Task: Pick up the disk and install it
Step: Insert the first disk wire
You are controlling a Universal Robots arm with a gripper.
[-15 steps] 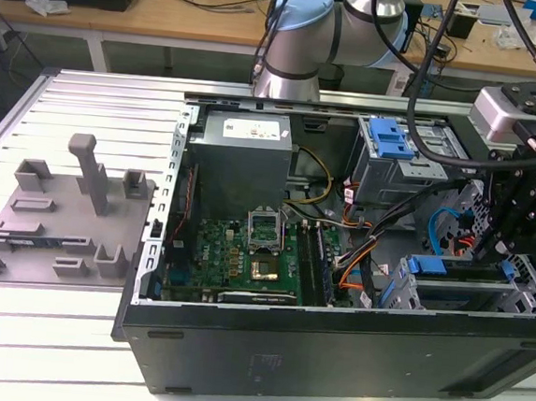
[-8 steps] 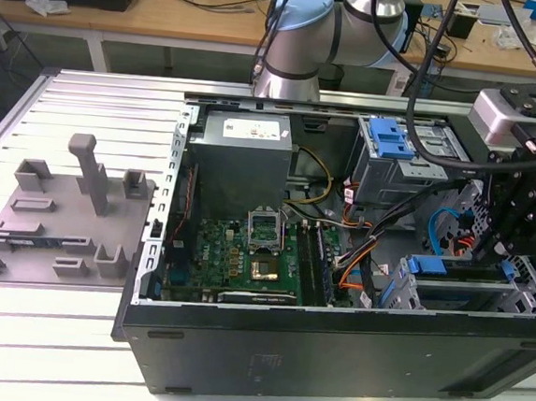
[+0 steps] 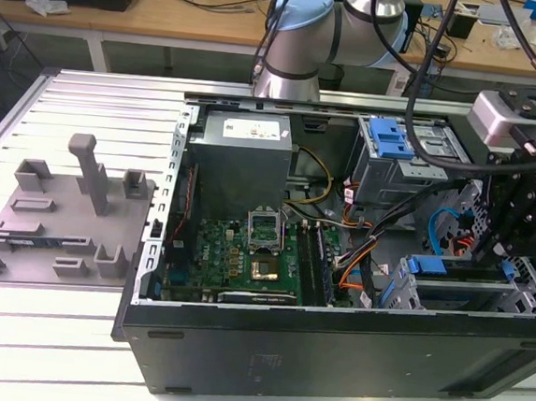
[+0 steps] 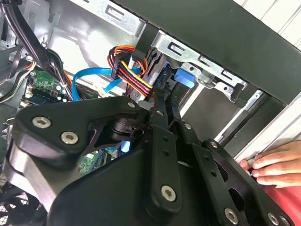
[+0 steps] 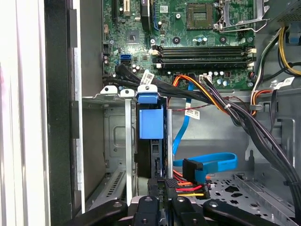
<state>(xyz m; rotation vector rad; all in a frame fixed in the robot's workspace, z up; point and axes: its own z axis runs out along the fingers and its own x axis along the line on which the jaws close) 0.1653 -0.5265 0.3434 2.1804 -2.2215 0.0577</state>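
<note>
Your disk point(image 5: 150, 123) sits inside the drive cage point(image 5: 126, 141), standing on edge between the cage's thin sheet-metal walls. In the first wrist view you see it edge-on: a narrow dark slab with a glossy blue plastic carrier block capping it. Its long axis runs along the cage walls, and the blue end points at the green motherboard point(image 5: 197, 42) just beyond the cage. None of the disk's label faces you from here.

Your claw point(image 5: 161, 190) is at the disk's opposite end from the cage's blue cap. Its matte black bolted fingers point(image 4: 159, 117) lie close together with only a slim gap between them. You cannot tell whether they are pinching the disk's edge or merely resting beside it.

For writing, little can be made out. Small white tags point(image 5: 192, 113) hang on the cables beside the cage, and a white sticker covers the top of the grey metal power-supply box point(image 3: 242, 156), far across the case from the cage.

A flat light-blue data cable point(image 5: 214, 162) loops just beside the cage. A bundle of red, orange and yellow wires point(image 4: 129, 70) ends in a black plug next to the claw. The cage is bare stamped steel with slots and round holes, and the case point(image 3: 329, 356) around it is dark painted sheet metal lying open on the ribbed aluminium table point(image 3: 80, 100).

A person's hand point(image 4: 273, 165) rests at the table's edge on the cage's outer side.
</note>
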